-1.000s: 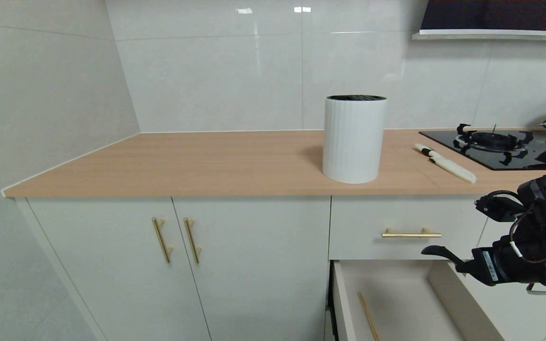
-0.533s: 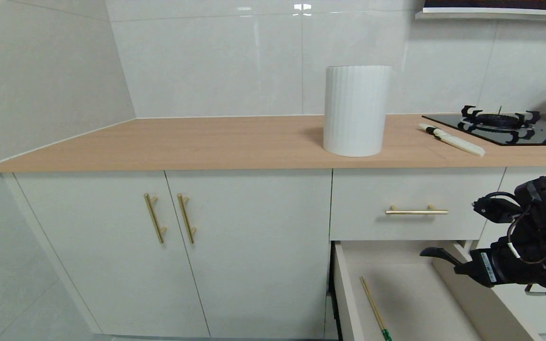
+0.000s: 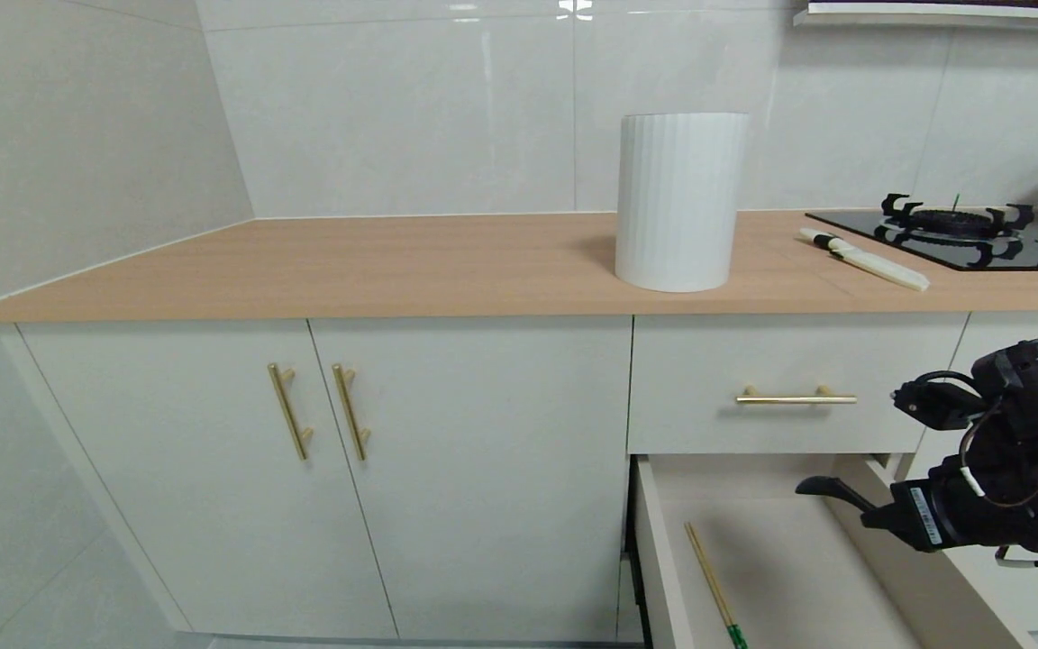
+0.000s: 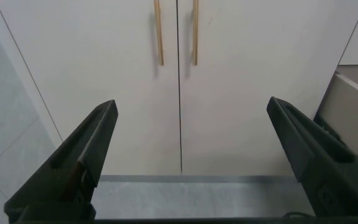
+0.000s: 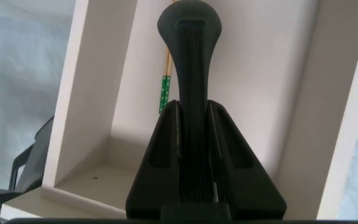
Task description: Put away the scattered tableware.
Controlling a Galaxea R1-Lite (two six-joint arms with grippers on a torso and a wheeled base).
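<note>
at the lower right of the head view, the right gripper (image 3: pixel 814 488) hangs over the open drawer (image 3: pixel 652 559), near its right-hand wall. in the right wrist view the right gripper (image 5: pixel 187 37) has its fingers (image 5: pixel 194 93) closed on a black spoon, and the drawer (image 5: pixel 86 106) lies beneath. a wooden chopstick (image 3: pixel 708 577) with a green end lies on the drawer floor along its left wall, well apart from the gripper; the same chopstick (image 5: pixel 165 87) shows just beside the finger tip in the wrist view. whether it is one stick or a pair, i cannot tell.

above the open drawer an upper drawer (image 3: pixel 888 361) is closed, its gold handle (image 3: pixel 796 397) level. on the wooden surface (image 3: pixel 393 266) a white ribbed holder (image 3: pixel 679 203) stands upright at centre right. to its right a pale knife (image 3: pixel 861 260) lies flat, between the holder and the black stove (image 3: pixel 960 243) at the right edge.

in the left wrist view the left gripper (image 4: pixel 191 107) has its fingers (image 4: pixel 86 162) spread wide and empty, facing the cabinet doors (image 4: pixel 241 93) with their two gold handles.
</note>
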